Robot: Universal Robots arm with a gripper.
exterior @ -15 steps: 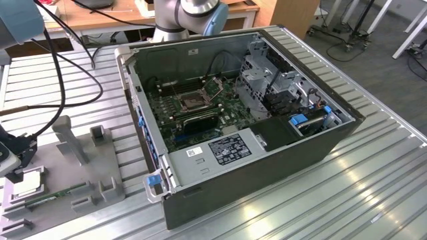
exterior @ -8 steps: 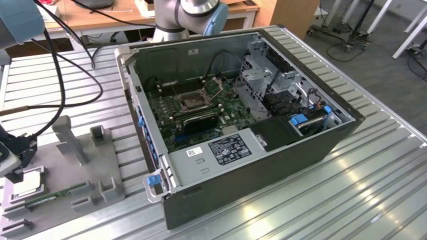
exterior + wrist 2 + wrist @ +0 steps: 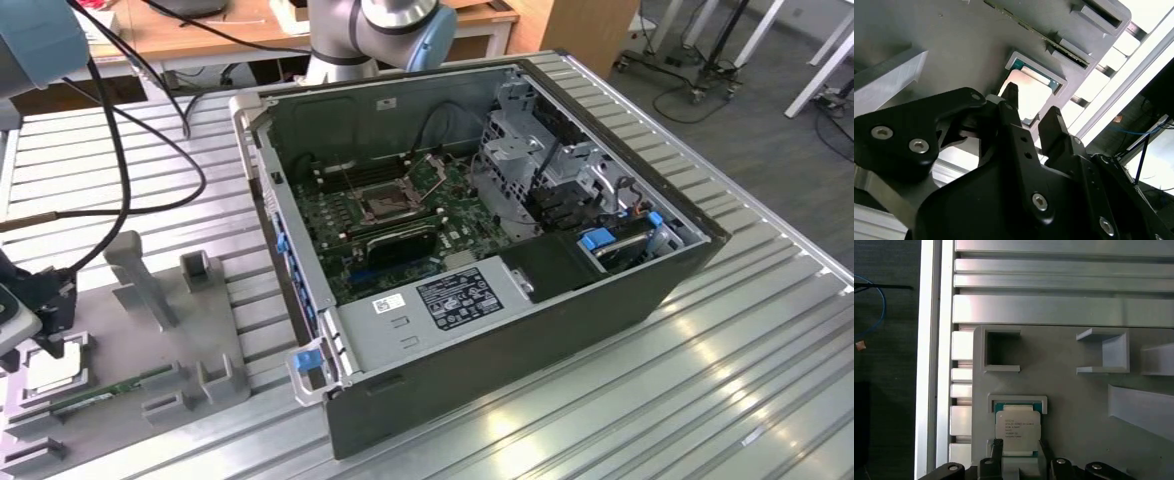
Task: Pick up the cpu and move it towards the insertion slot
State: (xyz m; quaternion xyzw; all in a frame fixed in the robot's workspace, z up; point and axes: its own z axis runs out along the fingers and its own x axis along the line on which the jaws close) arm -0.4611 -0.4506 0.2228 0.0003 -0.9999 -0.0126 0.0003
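The cpu (image 3: pixel 56 372) is a small silvery square chip lying flat in a recess of the grey fixture plate (image 3: pixel 247 330) at the exterior view's far left. My gripper (image 3: pixel 44 345) hangs just above it. In both wrist views the black fingers (image 3: pixel 996 456) stand apart on either side of the cpu (image 3: pixel 1018 426), and the gripper (image 3: pixel 1019 459) is open with the chip still seated in its pocket. The second wrist view shows the cpu (image 3: pixel 1026 82) past the fingertips (image 3: pixel 1054 120) of the gripper (image 3: pixel 1032 106). The insertion slot (image 3: pixel 383 200) sits on the green board inside the open computer case, its latch raised.
The open computer case (image 3: pixel 534 330) lies on the slatted metal table, off to the exterior view's right of the fixture. A green memory stick (image 3: pixel 100 393) rests in the fixture beside the cpu. Upright grey posts (image 3: pixel 140 280) rise from the fixture plate. Black cables (image 3: pixel 120 130) hang over the table's left.
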